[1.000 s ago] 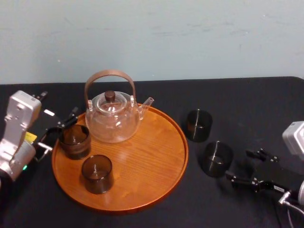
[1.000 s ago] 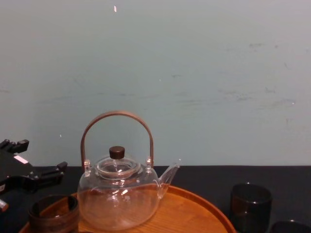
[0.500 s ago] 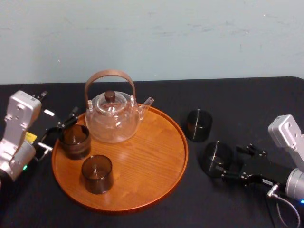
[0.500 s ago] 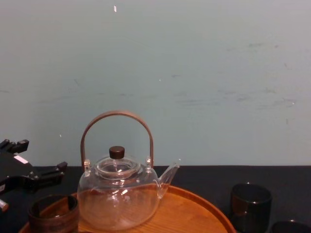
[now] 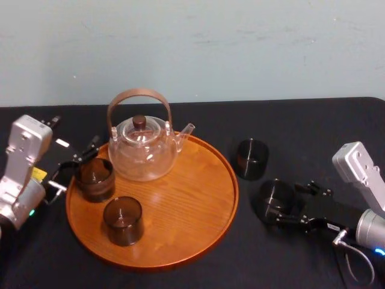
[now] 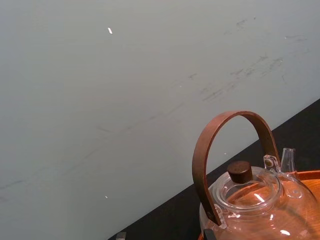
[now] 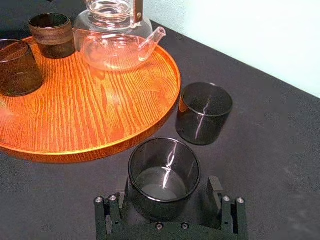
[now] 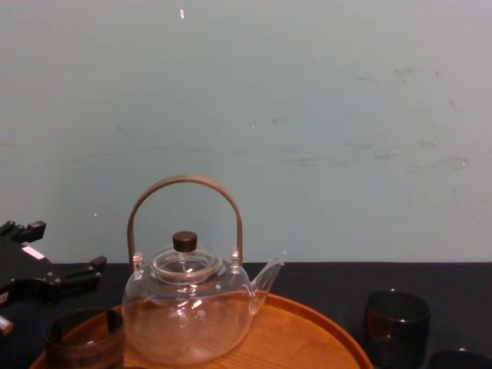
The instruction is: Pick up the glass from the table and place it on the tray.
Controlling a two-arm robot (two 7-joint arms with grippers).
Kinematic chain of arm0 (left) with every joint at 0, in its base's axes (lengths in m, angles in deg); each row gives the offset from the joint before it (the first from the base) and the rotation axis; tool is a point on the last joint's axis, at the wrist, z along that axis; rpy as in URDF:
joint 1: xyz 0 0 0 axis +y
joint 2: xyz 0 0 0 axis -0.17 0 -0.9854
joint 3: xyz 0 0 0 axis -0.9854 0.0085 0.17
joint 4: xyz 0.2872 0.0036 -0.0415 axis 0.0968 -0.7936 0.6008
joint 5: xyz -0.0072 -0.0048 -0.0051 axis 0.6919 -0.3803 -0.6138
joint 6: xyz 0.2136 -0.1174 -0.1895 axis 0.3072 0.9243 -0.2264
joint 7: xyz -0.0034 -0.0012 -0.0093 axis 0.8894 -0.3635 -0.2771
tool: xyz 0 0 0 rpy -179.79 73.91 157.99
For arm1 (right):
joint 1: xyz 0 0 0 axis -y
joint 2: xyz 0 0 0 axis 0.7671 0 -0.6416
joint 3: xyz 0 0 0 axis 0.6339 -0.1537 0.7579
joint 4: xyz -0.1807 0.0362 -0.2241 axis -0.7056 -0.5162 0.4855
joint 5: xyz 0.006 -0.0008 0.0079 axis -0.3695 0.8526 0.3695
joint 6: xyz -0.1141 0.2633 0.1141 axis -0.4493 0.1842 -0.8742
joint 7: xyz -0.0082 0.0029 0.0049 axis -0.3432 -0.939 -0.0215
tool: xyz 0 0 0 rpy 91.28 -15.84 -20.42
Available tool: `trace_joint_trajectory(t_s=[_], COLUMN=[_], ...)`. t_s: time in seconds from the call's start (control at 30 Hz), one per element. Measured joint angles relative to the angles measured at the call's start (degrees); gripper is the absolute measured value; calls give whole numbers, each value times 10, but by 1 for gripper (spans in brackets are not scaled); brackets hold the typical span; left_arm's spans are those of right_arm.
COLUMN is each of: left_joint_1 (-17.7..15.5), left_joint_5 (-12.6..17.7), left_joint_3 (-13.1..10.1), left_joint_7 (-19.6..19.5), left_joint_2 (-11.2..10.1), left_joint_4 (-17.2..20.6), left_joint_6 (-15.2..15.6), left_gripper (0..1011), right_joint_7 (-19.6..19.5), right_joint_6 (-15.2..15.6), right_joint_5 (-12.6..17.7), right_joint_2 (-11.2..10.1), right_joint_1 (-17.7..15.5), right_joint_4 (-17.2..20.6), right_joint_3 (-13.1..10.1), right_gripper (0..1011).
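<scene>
The right gripper (image 5: 286, 203) is low over the table (image 5: 301, 132), to the right of the tray. Its black fingers (image 7: 118, 206) are spread apart, one on each side of the glass (image 7: 164, 172). I cannot tell whether they touch its wall. The glass is dark and smoky. It stands upright on the black table, between the fingers and just off the rim of the tray (image 5: 198, 241).

A second dark glass (image 5: 251, 158) stands upright a little farther back on the table, near the tray's right edge and apart from the first.

On the round wooden tray, a clear glass teapot (image 5: 143, 150) with a brown arched handle sits at the back. A banded brown glass (image 5: 94, 179) stands at the tray's left edge, and a plain brown glass (image 5: 123, 220) stands nearer the front.

The left gripper (image 5: 73, 168) is at the tray's left side, just beside the banded glass, with its fingers apart.
</scene>
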Motion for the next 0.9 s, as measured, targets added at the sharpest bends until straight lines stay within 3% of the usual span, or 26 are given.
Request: trace_joint_trajectory(t_s=[0.9], left_joint_1=[0], left_joint_5=[0], left_joint_3=[0], left_joint_7=[0], left_joint_2=[0], left_joint_4=[0], left_joint_6=[0], left_gripper=[1001], right_joint_7=[8], right_joint_6=[11], right_joint_5=[-7], right_joint_2=[18], right_joint_1=[35], right_joint_4=[-22], right_joint_3=[25], right_gripper=[1002])
